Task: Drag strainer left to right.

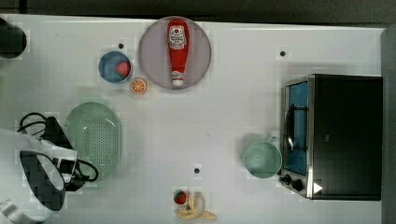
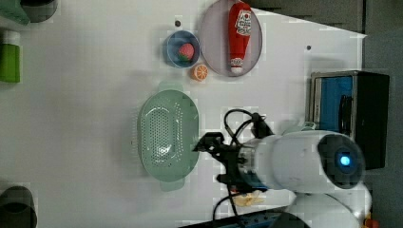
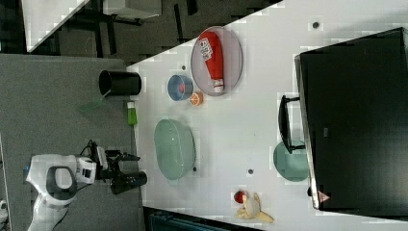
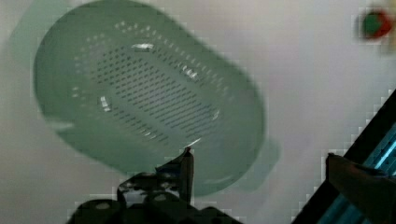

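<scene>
The strainer [image 1: 93, 140], a pale mint-green oval colander with a grid of small holes, lies on the white table at the top view's left. It also appears in the left view [image 2: 167, 135] and the right view [image 3: 174, 149]. My gripper [image 2: 214, 159] hangs open just off the strainer's long side, on the left view's right, with one fingertip [image 2: 203, 142] over the rim. From the wrist, the strainer [image 4: 144, 98] lies beyond the gripper [image 4: 259, 161], whose jaws stand wide apart with nothing between them. Neither finger touches the rim.
A mint-green cup [image 1: 261, 158] stands by a toaster oven [image 1: 336, 135] at the top view's right. Farther back are a grey-lilac plate [image 1: 154, 65] bearing a ketchup bottle [image 1: 178, 49], a blue bowl [image 1: 109, 67] and an orange slice [image 1: 138, 86]. A banana [image 1: 194, 207] lies at the front edge.
</scene>
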Robot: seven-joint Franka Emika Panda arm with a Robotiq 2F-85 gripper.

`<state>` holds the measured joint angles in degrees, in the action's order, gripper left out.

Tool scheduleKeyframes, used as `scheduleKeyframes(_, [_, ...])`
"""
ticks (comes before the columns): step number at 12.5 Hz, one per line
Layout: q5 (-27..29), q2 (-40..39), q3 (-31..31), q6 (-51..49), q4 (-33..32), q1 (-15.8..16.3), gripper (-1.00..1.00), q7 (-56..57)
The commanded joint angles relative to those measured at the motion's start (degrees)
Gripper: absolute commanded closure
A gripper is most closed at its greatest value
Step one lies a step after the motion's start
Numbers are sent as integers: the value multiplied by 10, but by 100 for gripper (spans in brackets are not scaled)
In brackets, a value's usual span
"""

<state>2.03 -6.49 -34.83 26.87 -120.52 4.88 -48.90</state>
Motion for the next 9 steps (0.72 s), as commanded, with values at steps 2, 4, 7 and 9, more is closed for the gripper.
scheduleKeyframes(2, [-18, -50, -8, 74, 14, -22, -100, -259])
scheduleKeyframes(4, [-34, -99, -7, 120, 6, -22, -100, -309])
scheduleKeyframes(7, [-73, -168, 0, 187, -2, -21, -100, -312])
scheduleKeyframes(9, [-82, -202, 6, 234, -8, -21, -100, -312])
